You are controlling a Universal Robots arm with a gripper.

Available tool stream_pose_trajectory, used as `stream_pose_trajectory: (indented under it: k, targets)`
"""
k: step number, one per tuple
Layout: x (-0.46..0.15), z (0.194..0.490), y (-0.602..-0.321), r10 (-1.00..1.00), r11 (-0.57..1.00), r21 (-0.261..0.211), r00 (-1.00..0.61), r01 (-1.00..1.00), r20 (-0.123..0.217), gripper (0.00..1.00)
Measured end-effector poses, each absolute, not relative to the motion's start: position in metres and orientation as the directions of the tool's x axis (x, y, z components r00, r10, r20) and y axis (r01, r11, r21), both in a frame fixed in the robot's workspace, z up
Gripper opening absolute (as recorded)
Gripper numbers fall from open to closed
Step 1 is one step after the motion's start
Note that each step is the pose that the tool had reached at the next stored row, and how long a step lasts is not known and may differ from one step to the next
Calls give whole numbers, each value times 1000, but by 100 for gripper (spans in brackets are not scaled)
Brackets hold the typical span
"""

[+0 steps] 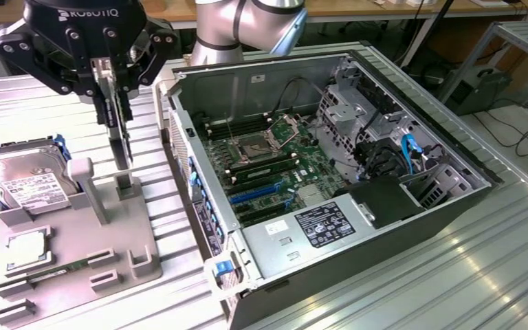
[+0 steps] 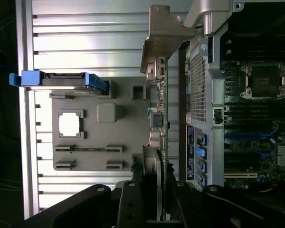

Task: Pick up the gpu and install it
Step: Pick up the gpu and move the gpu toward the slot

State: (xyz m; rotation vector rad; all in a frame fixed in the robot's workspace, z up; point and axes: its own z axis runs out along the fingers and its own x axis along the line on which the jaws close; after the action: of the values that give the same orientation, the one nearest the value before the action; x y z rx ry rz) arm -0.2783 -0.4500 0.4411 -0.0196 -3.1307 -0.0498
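Since the card stands on edge and is held only along one side, I read the risks from the exterior view's left across to its right.

Furthest left, the hard drive (image 1: 21, 180) sits in its cradle on the grey tray (image 1: 71, 237). The processor chip (image 1: 27, 244) and the memory stick (image 1: 58, 270) lie nearer the camera on the same tray. Nothing touches them, but a sideways swing at this height could clip the drive's blue rail.

Next comes the gripper (image 1: 110, 77), its fingers clamped on the upper edge of the gpu (image 1: 119, 137). The card is held level, clear of the tray's upright stand (image 1: 126, 187).

The wrist view shows the card edge-on, with its metal bracket (image 2: 164, 42) sticking out well beyond the fingers. I judge that a hold this narrow could let it rotate.

Right of that, the open computer case (image 1: 245, 82) has its near wall just beside the card, and the bracket could catch that rim on the way over. Deeper in, the motherboard (image 1: 315, 165) carries blue slots (image 1: 253, 193). A tilted card would miss its slot or jam on the edge.
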Motion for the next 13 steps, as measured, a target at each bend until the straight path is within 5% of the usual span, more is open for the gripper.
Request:
stream_pose_trajectory:
  k: [13]
  targets:
    - [-268,441,-450,12,999,32,-1000,13,11,27]
